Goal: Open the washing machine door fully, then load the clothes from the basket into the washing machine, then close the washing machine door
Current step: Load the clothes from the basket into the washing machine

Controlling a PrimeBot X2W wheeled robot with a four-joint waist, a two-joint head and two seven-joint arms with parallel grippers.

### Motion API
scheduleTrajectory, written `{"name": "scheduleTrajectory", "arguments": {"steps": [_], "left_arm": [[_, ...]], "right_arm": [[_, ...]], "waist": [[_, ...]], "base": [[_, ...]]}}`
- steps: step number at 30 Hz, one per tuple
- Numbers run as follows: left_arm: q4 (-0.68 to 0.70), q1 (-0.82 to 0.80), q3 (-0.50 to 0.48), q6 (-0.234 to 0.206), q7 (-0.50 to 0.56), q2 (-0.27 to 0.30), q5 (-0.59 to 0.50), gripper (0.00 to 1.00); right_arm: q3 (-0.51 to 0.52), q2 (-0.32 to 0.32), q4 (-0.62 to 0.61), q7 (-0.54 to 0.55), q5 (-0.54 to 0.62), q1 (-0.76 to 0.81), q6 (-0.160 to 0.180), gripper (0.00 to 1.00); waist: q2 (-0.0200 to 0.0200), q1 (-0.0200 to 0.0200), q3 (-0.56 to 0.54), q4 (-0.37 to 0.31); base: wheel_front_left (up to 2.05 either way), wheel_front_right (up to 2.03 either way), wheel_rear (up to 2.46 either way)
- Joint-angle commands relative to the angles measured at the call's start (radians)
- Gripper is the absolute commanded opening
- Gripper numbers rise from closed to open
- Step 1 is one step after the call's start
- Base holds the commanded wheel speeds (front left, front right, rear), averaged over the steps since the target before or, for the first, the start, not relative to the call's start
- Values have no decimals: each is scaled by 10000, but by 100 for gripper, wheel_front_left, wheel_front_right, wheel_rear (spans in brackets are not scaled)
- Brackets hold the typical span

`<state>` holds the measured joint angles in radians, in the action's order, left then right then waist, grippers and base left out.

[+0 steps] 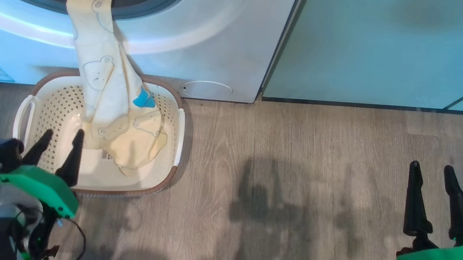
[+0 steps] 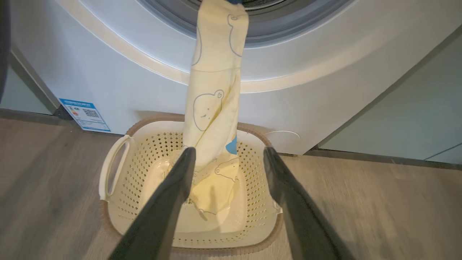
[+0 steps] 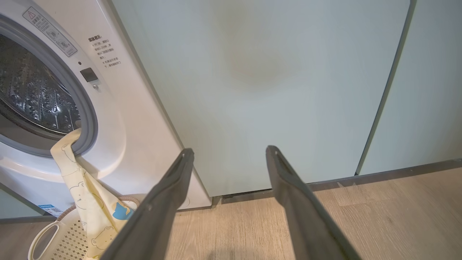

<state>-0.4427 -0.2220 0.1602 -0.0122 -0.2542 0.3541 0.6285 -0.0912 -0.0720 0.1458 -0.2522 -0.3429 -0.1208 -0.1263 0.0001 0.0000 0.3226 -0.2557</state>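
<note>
Head view: clothes (image 1: pixel 102 84) trail up-down from washer (image 1: pixel 227 34), upper left, into basket (image 1: pixel 58 105), just up-right of empty, spread left end effector (image 1: pixel 63 133); right end effector (image 1: pixel 431 169), also spread, well apart lower right.

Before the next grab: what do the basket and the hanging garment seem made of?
Basket: likely moulded plastic, cream, judging by its evenly perforated walls; brown rim looks textured. Garment: soft thin fabric, possibly cotton; it drapes and twists from the washing machine into the basket.
</note>
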Motion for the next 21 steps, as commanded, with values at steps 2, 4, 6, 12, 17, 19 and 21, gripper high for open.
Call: {"name": "scheduleTrajectory", "arguments": {"steps": [2, 4, 6, 12, 17, 19, 21], "left_arm": [[213, -110, -652, 35, -75, 116, -215, 100], [122, -76, -858, 118, -75, 0, -340, 100], [-2, -89, -1008, 195, -75, -90, -490, 100], [-789, -476, -1237, 459, -75, -255, -739, 100], [-2249, -1765, -911, 861, -76, -186, -953, 100], [-2786, -2309, -816, 983, -72, -186, -948, 100], [-3356, -2859, -676, 1074, -45, -128, -1011, 100]], "right_arm": [[-115, -162, -335, -95, -5, -3, -44, 100], [-116, -160, -344, -95, -13, -33, -44, 100], [-128, -157, -352, -95, -23, -74, -44, 100], [-163, -140, -384, -95, -54, -230, -44, 100], [-303, -118, -435, -95, -70, -544, -44, 100], [-300, -111, -454, -95, -78, -638, -44, 100], [-312, -106, -460, -95, -84, -727, -44, 100]], "waist": [[-1, 0, 57, -4], [-1, 0, 115, -17], [-1, 0, 191, -43], [-1, 0, 589, -176], [-1, 0, 1332, -408], [-1, 0, 1580, -488], [-1, 0, 1826, -572]], "base": [[0, 0, 0], [0, 0, 0], [0, 0, 0], [0, 0, 0], [0, 0, 0], [0, 0, 0], [0, 0, 0]]}}
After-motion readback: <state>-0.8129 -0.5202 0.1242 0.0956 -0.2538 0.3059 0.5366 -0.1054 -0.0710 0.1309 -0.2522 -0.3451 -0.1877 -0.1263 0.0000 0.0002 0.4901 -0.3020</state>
